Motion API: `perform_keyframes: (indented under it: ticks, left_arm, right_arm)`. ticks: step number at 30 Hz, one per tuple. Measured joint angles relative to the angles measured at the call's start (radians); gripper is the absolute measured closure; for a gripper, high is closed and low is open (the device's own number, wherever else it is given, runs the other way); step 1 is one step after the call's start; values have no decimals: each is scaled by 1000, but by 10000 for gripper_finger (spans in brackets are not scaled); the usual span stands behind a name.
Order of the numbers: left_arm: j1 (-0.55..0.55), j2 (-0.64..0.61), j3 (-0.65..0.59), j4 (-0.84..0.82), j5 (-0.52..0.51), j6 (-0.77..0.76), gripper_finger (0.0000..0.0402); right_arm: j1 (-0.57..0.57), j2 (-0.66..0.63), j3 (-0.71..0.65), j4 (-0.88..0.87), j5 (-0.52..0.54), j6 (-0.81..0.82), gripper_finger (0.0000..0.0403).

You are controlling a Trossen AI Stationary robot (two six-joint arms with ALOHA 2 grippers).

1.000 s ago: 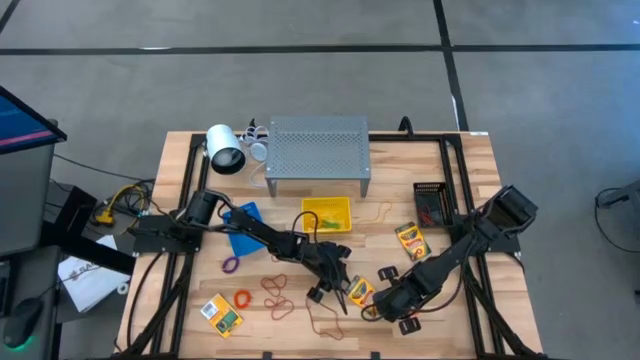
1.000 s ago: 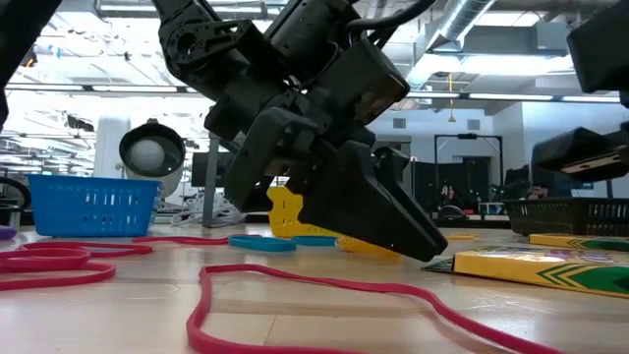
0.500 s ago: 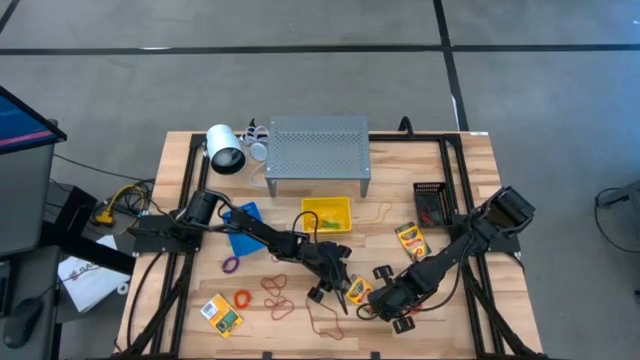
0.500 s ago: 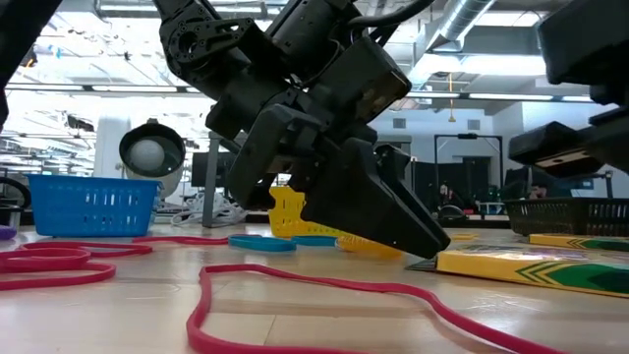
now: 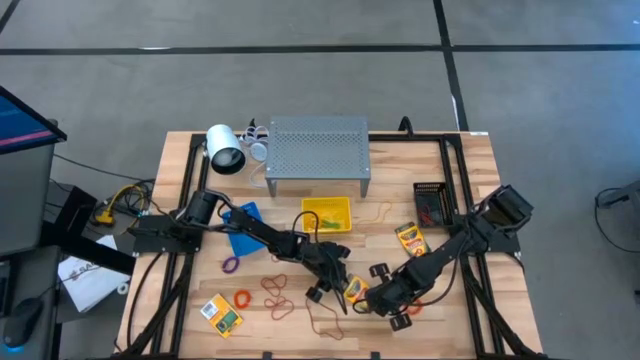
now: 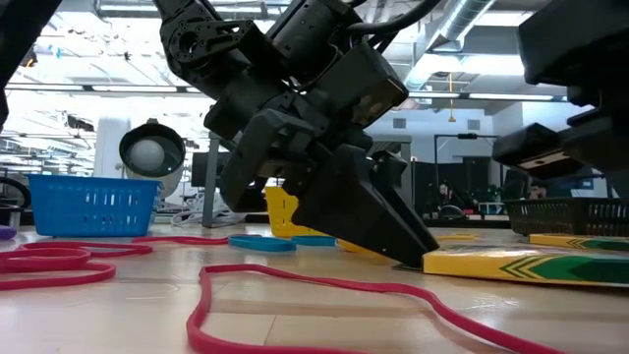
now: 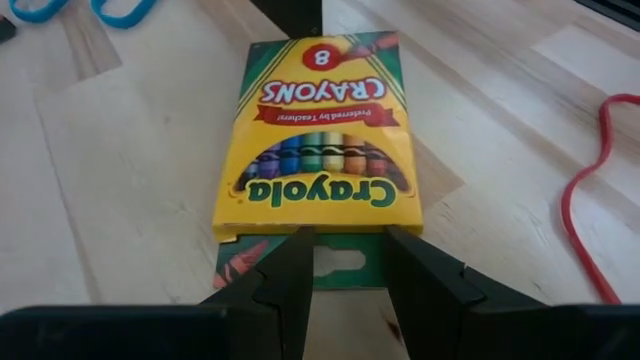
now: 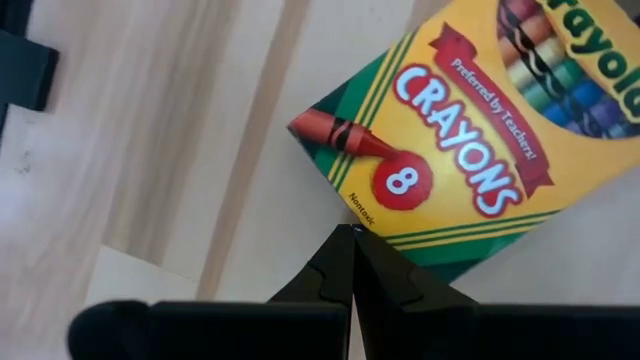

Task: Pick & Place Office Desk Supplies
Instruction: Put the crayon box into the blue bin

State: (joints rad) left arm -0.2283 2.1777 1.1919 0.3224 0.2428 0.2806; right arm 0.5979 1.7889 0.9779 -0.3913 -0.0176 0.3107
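Observation:
A yellow-green crayon box (image 5: pixel 356 290) lies flat on the table near its front middle. My left gripper (image 7: pixel 347 238) is open at the box's green hang-tab end, one finger on each side of the tab's slot. My right gripper (image 8: pixel 352 235) is shut at the opposite end, by the corner printed "8". The low view shows the left fingertip (image 6: pixel 418 258) meeting the box (image 6: pixel 521 265). Two more crayon boxes (image 5: pixel 411 238) (image 5: pixel 222 313) lie flat on the wood. Loose rubber bands lie around: orange (image 5: pixel 243 299), red (image 5: pixel 275 285), purple (image 5: pixel 230 264), brown (image 5: pixel 323 325). My left gripper has its two open fingertips (image 7: pixel 295 260) over the green hang tab (image 7: pixel 345 262) at the box's end, slanting down from the table's left. The box lies flat on the table. My right gripper has its shut fingertips against the box's green edge (image 8: pixel 362 215) near the "8" corner, coming steeply from above. The box stays flat under it.
A grey perforated shelf (image 5: pixel 318 150) stands at the back, with a yellow bin (image 5: pixel 327 213) in front of it. A blue bin (image 5: pixel 243 228) sits on the left and a black bin (image 5: pixel 432 203) on the right. A long red band (image 6: pixel 324 285) lies in front of the low camera.
My right gripper has moved toward the table's left, toward my left gripper, staying shut. The crayon box has slid flat along the table with it until its tab end reached my left gripper's fingertips.

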Motion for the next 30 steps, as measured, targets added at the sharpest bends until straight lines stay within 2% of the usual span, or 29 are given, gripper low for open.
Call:
perform_keyframes:
  ticks: [9,15,19,24,30]
  left_arm:
    - [0,-4,0,-28,0,-1,287]
    - [0,-5,2,-42,-1,-1,319]
    - [0,-5,2,-44,3,-1,343]
    - [0,-4,2,-46,8,-21,359]
    - [0,-3,2,-46,8,-27,355]
  right_arm:
    - [-15,0,0,7,4,-7,403]
    - [-10,0,0,-13,6,11,403]
    - [-11,0,0,-16,-44,21,400]
    - [-16,-1,1,-18,-71,39,369]
    - [-35,-2,1,-44,-96,90,311]
